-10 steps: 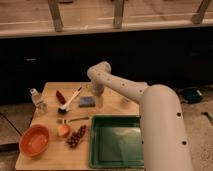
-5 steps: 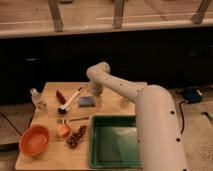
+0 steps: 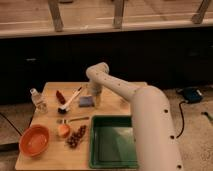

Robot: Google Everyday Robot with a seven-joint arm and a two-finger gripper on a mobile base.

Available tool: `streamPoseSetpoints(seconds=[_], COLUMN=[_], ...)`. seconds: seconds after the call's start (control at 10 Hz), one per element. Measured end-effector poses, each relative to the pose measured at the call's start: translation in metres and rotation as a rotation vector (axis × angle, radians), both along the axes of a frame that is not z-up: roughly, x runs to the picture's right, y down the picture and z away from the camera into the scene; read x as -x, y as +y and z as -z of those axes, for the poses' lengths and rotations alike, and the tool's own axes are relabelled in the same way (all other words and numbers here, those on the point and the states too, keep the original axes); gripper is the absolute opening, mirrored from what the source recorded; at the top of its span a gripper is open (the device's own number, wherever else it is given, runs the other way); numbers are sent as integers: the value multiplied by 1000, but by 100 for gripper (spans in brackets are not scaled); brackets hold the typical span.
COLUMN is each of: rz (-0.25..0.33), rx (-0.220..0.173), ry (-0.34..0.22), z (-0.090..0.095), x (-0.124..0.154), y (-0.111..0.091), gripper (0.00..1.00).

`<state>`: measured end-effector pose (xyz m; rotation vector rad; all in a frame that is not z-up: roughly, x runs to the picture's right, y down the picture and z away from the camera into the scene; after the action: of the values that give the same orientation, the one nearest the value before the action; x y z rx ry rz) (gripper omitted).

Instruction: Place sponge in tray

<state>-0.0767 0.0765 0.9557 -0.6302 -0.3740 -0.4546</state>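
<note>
The small blue-grey sponge (image 3: 86,101) lies flat on the wooden table, at the back and just left of centre. My gripper (image 3: 95,96) hangs down from the white arm's elbow (image 3: 97,73), right beside the sponge's right edge and close above the table. The dark green tray (image 3: 96,131) sits at the front right of the table, a short way in front of the sponge. Its inside looks bare, and my arm's large white link (image 3: 150,125) covers its right side.
A white-handled dish brush (image 3: 70,99) lies left of the sponge, with a red item (image 3: 60,95) and a clear bottle (image 3: 36,100) further left. An orange bowl (image 3: 35,141), a small orange piece (image 3: 63,131), dark grapes (image 3: 76,137) and a utensil (image 3: 73,120) lie at the front left.
The arm's near link has shifted slightly in the view. The gripper stays beside the sponge, and the sponge has not moved.
</note>
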Motion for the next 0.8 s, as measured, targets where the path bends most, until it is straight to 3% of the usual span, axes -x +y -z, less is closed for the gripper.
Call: streamPoseSetpoints(seconds=[0.2,0.7,0.8], rz=[-3,-27,-29], rx=[4,8,7], ry=[-1,10,9], z=[-3,-8,-8], x=[3,6,8], y=[0,2,1], gripper=[69,49,39])
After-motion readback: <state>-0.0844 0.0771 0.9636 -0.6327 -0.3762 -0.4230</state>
